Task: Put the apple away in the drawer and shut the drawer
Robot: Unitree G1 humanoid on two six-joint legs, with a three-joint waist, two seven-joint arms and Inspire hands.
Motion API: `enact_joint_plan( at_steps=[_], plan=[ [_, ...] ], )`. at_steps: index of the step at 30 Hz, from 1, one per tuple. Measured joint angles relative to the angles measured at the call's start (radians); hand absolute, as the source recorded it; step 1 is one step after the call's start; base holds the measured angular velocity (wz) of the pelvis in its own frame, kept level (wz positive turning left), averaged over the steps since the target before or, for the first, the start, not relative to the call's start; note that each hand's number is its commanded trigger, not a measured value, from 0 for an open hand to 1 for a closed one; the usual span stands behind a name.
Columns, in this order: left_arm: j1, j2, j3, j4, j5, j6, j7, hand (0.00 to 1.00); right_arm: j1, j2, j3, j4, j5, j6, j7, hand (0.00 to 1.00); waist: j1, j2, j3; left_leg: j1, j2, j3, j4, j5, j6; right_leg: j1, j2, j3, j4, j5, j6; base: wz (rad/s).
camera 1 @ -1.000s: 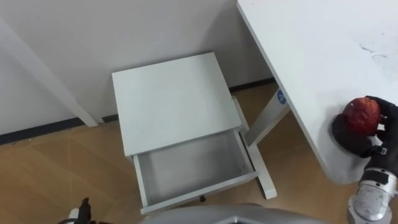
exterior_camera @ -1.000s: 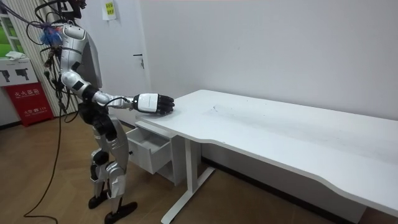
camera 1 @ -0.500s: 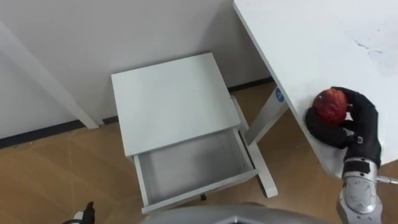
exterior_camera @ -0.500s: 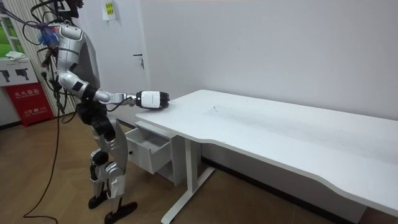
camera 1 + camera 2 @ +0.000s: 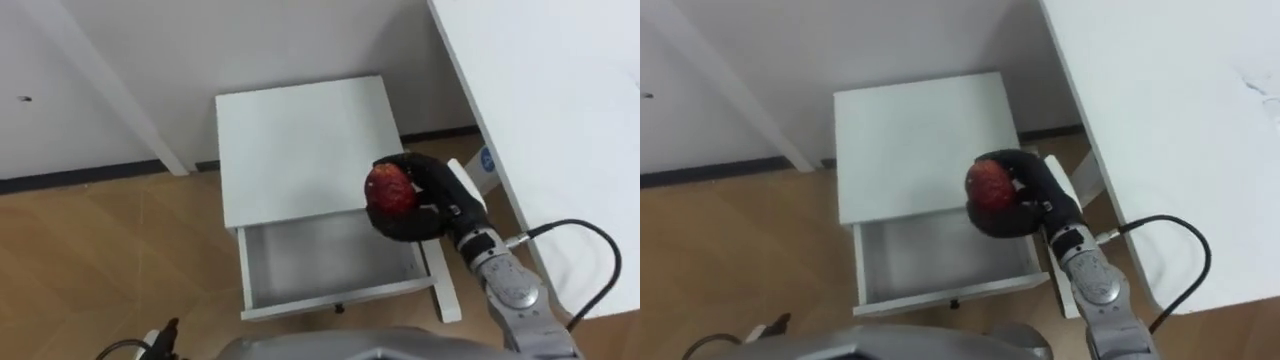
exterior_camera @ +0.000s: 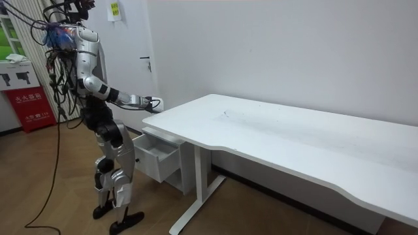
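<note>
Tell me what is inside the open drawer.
Nothing shows on the drawer's bare floor. Its rear right corner is hidden by the right robot hand, which is curled round the apple, so that corner cannot be checked.

Qty: 1 apple, 1 cabinet w/ 1 drawer, 1 desk, 1 red sign.

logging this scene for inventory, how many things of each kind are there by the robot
apple: 1, held in the right hand
drawer cabinet: 1, drawer open
table: 1
total: 3
</note>
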Motion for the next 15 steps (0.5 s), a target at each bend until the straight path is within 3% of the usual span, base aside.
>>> enact_joint_plan(
  at_steps=[10,11,13,15],
  plan=[
    [-0.003,0.0,-0.007,-0.001,-0.001,0.018,-0.025,0.0,-0.018,-0.004,0.014,-0.022,-0.001,0.013,0.073,1.0,0.008,-0.008,-0.0012,-0.013,0.0,-0.041,0.019,0.0,0.0,0.025,-0.004,-0.046,-0.007,0.0,0.0,0.12],
    [-0.003,0.0,-0.007,-0.001,0.0,0.02,-0.025,0.0,-0.018,-0.004,0.014,-0.024,-0.001,0.019,0.077,0.84,0.008,-0.008,-0.0013,-0.014,-0.001,-0.041,0.021,0.0,0.0,0.025,-0.005,-0.05,-0.007,0.0,0.0,0.03],
    [-0.004,0.0,-0.007,-0.002,-0.001,0.027,-0.025,0.0,-0.018,-0.005,0.014,-0.028,-0.002,0.029,0.094,0.0,0.007,-0.009,-0.0015,-0.022,-0.002,-0.044,0.032,0.0,0.0,0.024,-0.007,-0.055,-0.007,0.0,0.0,0.05],
    [-0.004,0.0,-0.007,-0.002,-0.001,0.032,-0.025,0.0,-0.018,-0.005,0.014,-0.029,-0.002,0.029,0.099,0.0,0.008,-0.009,-0.0013,-0.024,-0.003,-0.044,0.035,0.0,0.0,0.023,-0.009,-0.055,-0.006,0.0,0.0,0.0]
  ],
)
